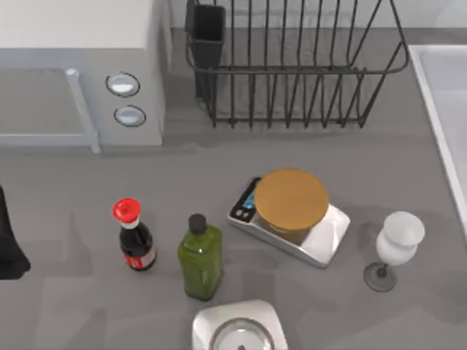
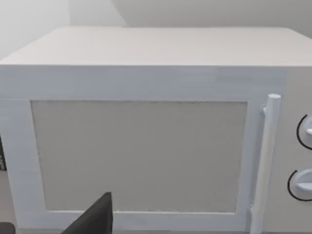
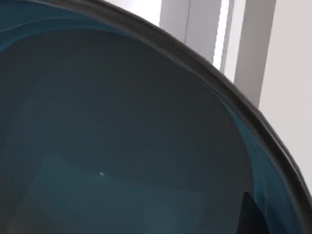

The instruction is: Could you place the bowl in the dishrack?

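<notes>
Grey table [image 1: 66, 197]; white microwave [image 1: 73, 65] at its far left; pale wall [image 2: 195, 12] behind.

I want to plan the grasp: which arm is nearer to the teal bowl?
Right. Its wrist camera looks into the teal bowl at close range; the left arm sits at the table's left edge, facing the microwave door.

No readable text; the cola bottle's [image 1: 136, 246] red label seems illegible.

A kitchen counter: microwave [image 1: 80, 69], dishrack [image 1: 292, 65], kitchen scale [image 1: 299, 233], sauce bottles [image 1: 135, 237].
</notes>
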You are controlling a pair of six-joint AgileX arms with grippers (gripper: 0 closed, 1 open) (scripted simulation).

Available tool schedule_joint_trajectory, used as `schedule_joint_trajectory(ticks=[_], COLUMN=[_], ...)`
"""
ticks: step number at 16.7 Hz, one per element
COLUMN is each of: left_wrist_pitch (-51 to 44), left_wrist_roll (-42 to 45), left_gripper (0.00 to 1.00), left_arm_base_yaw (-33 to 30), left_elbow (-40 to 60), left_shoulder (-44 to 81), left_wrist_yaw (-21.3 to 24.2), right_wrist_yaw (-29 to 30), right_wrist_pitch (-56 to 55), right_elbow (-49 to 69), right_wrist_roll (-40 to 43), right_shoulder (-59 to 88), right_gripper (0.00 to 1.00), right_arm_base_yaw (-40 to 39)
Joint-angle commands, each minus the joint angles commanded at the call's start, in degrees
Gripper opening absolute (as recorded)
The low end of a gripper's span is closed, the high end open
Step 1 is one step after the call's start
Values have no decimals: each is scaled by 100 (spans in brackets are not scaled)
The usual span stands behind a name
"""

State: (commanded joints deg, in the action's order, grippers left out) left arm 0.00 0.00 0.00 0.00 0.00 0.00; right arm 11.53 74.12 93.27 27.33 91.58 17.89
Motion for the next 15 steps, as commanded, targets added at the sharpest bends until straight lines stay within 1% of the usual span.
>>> schedule_joint_trajectory(ticks=[3,8,10,13,15], left_wrist_pitch=[0,0,0,0,0], left_wrist_roll=[0,0,0,0,0], left_gripper=[100,100,100,100,100], left_arm_base_yaw=[0,0,0,0,0], left_elbow=[0,0,0,0,0], left_shoulder=[0,0,0,0,0], left_wrist_yaw=[0,0,0,0,0], right_wrist_yaw=[960,2715,3390,4257,4671], right_wrist_pitch=[-1432,-4233,-5285,-6487,-6991], right_elbow=[-137,-532,-694,-907,-1017], right_wrist_roll=[-548,-1648,-2069,-2571,-2788], right_shoulder=[-33,-247,-409,-667,-808], right_gripper=[0,0,0,0,0], right_arm_base_yaw=[-1589,-4697,-5766,-6955,-7453])
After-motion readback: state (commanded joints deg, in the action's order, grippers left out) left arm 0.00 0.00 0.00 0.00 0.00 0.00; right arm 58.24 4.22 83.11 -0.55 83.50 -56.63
